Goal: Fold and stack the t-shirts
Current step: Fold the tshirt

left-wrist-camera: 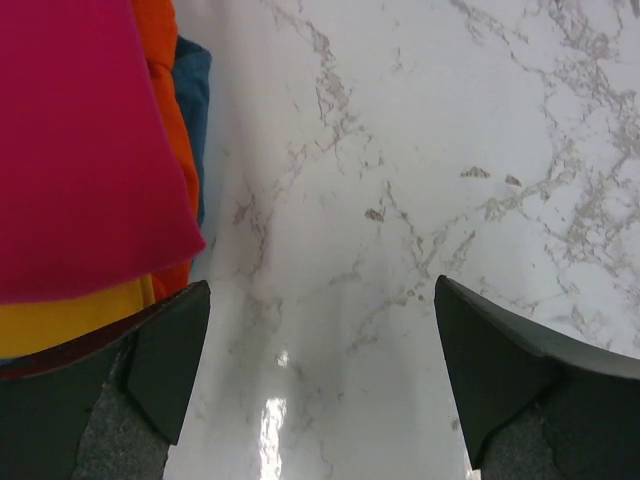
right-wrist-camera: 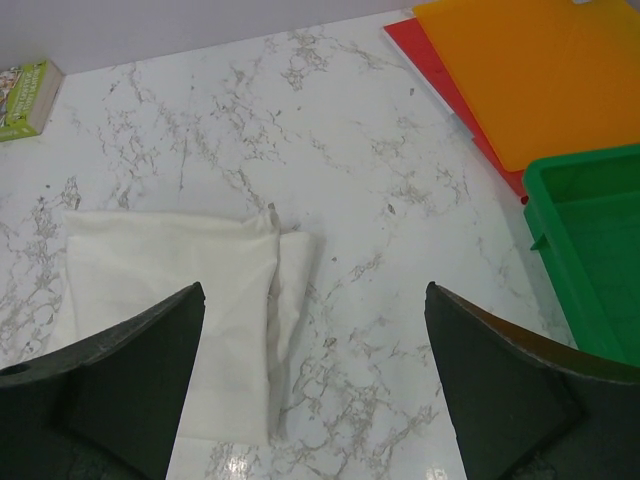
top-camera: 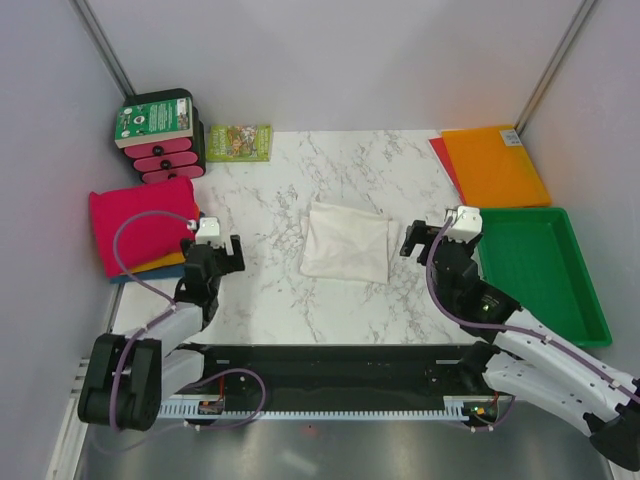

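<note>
Both pairs gape empty: left fingers (left-wrist-camera: 170, 360) beside the folded pile (top-camera: 140, 225), right fingers (right-wrist-camera: 140, 370) near the white t-shirt (top-camera: 345, 242).

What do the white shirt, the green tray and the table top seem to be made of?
White shirt: thin soft cloth, matte, with creases and limp folded edges. Green tray: probably hard plastic, smooth, with a moulded raised rim. Table top: polished marble or a marble-look laminate; grey veins and a glare spot show.
</note>
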Motion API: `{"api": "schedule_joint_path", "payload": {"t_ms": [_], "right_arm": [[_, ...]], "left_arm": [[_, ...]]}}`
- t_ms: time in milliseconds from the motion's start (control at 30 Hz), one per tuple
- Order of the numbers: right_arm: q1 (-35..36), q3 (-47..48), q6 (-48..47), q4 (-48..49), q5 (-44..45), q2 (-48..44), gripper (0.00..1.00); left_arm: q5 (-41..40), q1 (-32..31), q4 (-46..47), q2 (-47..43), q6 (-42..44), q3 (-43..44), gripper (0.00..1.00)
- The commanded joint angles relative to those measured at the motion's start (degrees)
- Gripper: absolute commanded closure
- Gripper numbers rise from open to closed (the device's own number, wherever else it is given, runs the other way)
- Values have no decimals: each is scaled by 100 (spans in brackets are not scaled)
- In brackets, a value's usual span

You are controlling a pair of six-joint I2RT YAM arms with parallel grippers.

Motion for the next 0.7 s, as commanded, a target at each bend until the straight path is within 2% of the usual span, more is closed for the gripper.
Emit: {"api": "schedule_joint_path", "payload": {"t_ms": [0, 33, 67, 167, 267, 433, 500, 667], "right_arm": [[27, -275, -203, 903, -16, -112, 2], [27, -284, -151, 964, -42, -42, 2], [27, -284, -107, 982, -95, 11, 2], [27, -319, 51, 1079, -297, 248, 2], [27, -363, 201, 1219, -438, 468, 2], [27, -231, 360, 1114, -517, 696, 2], [27, -187, 307, 1053, -447, 784, 2], [27, 337, -132, 667, -167, 1319, 2]], "left_arm": [[950, 483, 2844, 771, 390, -66, 0], [1535, 493, 2969, 957, 467, 3, 0], [1733, 520, 2988, 1081, 520, 73, 0], [1866, 608, 4057, 1643, 476, -338, 0], [2700, 643, 4200, 2057, 774, -216, 0], [2210, 643, 3912, 2066, 617, -50, 0], [1686, 652, 3710, 2040, 406, 73, 0], [1691, 643, 3779, 2066, 397, 47, 0]]}}
